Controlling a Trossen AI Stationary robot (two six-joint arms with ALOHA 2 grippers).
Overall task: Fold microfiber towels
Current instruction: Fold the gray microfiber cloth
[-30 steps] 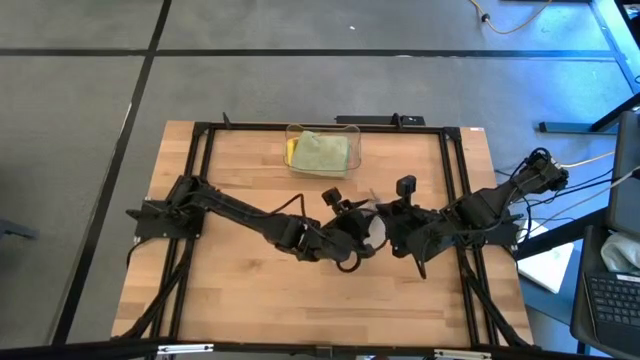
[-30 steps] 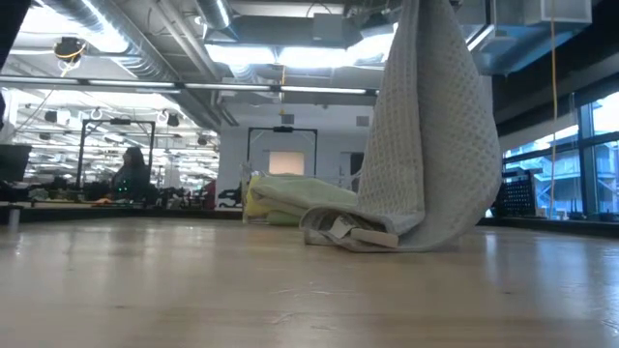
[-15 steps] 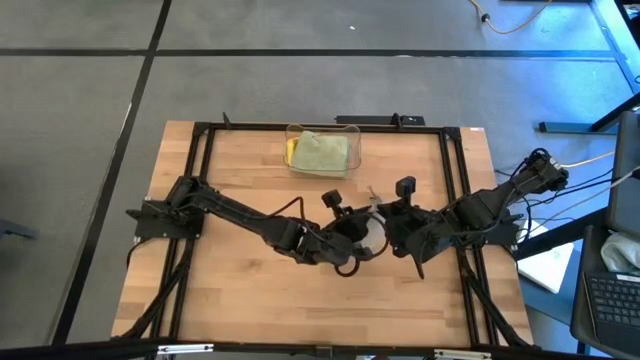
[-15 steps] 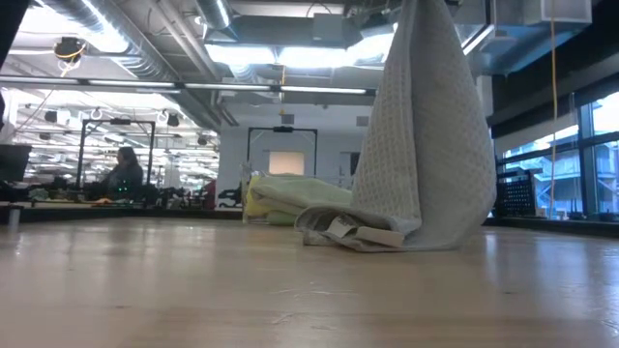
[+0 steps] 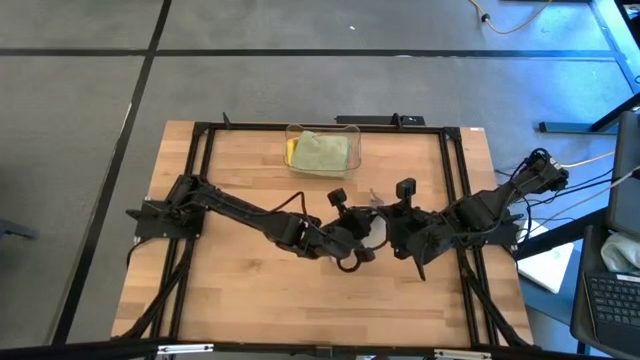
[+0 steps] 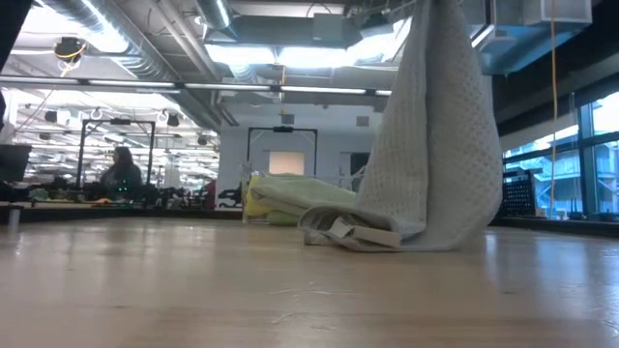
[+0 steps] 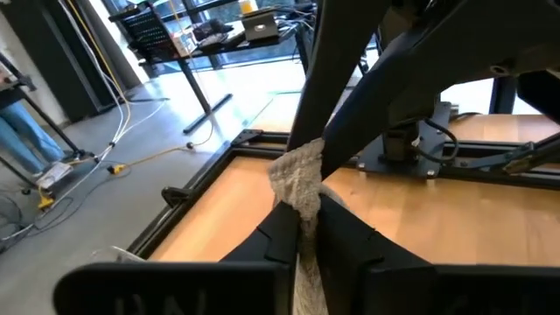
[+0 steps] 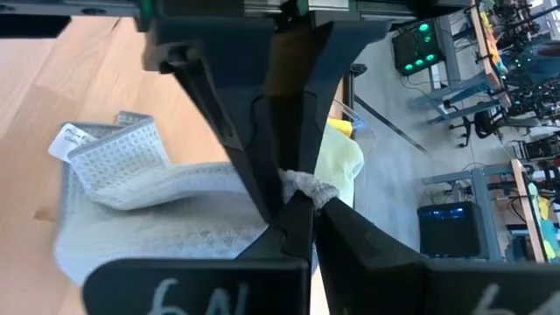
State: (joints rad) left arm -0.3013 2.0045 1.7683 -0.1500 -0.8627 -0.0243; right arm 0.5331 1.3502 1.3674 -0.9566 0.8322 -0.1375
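Note:
A grey waffle-textured towel (image 6: pixel 435 126) hangs from above between my two grippers over the table's middle right. Its bunched lower end (image 6: pixel 350 232), with a white label, lies on the wood. In the high view only a pale patch of the towel (image 5: pixel 374 222) shows between the arms. My left gripper (image 5: pixel 360 233) and my right gripper (image 5: pixel 386 228) meet there, both shut on the towel. A pale sage green towel (image 5: pixel 322 152) lies on a yellow towel (image 5: pixel 291 150) in the clear bin (image 5: pixel 320 129) at the far edge. The bright green towel is out of view. My left gripper pinches a bunched upper tip of the grey towel (image 7: pixel 297 179) between its two fingers (image 7: pixel 282 234); the tuft sticks out past the fingertips. The towel hangs slack below, its lower end on the table. My right gripper pinches the same bunched tip (image 8: pixel 308 185) between its two fingers (image 8: pixel 293 219), right against the left gripper's fingers. The cloth (image 8: pixel 149 188) drops from there to the table; the number of layers cannot be told.
The black frame rails (image 5: pixel 455 200) run along the table's sides and far edge. Bare wood (image 5: pixel 240 290) lies at the near left. Beyond the table, the low view shows a workshop room with a person (image 6: pixel 123 169) far off.
My left gripper has stayed almost in place. The hanging grey towel has swayed slightly sideways, and its bunched lower end has stayed on the table.

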